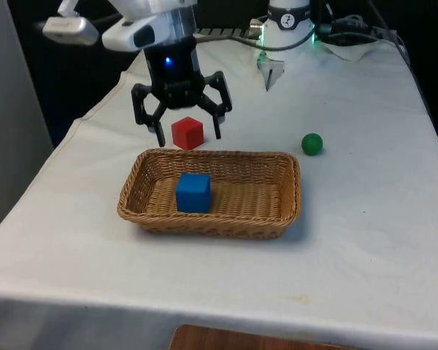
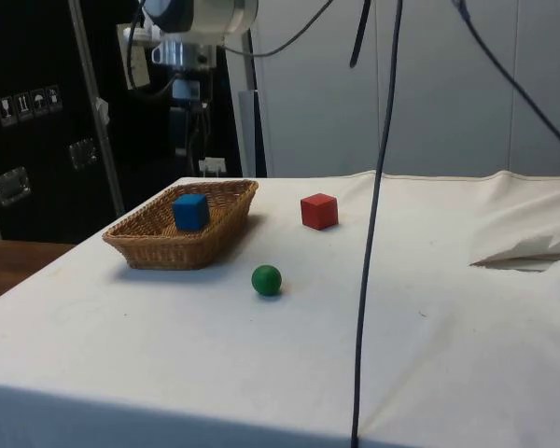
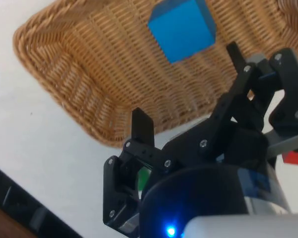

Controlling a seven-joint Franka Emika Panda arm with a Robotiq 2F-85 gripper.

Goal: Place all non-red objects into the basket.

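A blue cube (image 1: pixel 193 192) (image 2: pixel 190 211) (image 3: pixel 181 29) lies inside the wicker basket (image 1: pixel 212 226) (image 2: pixel 168 254) (image 3: pixel 64 84), towards the front view's left. A red cube (image 1: pixel 187 133) (image 2: pixel 318 211) sits on the cloth just behind the basket's far rim. The green ball (image 1: pixel 312 144) (image 2: pixel 267 280) rests on the cloth beyond the basket's far corner on the front view's right. My gripper (image 1: pixel 189 138) (image 3: pixel 187 84) hangs open and empty in the air above the basket, with the blue cube below it.
A black cable (image 2: pixel 373 233) hangs down in front of the side view. The cloth is rucked into a fold (image 2: pixel 532 247) away from the basket. A small white folded piece (image 1: pixel 270 73) stands near the robot's base. Open cloth surrounds the basket.
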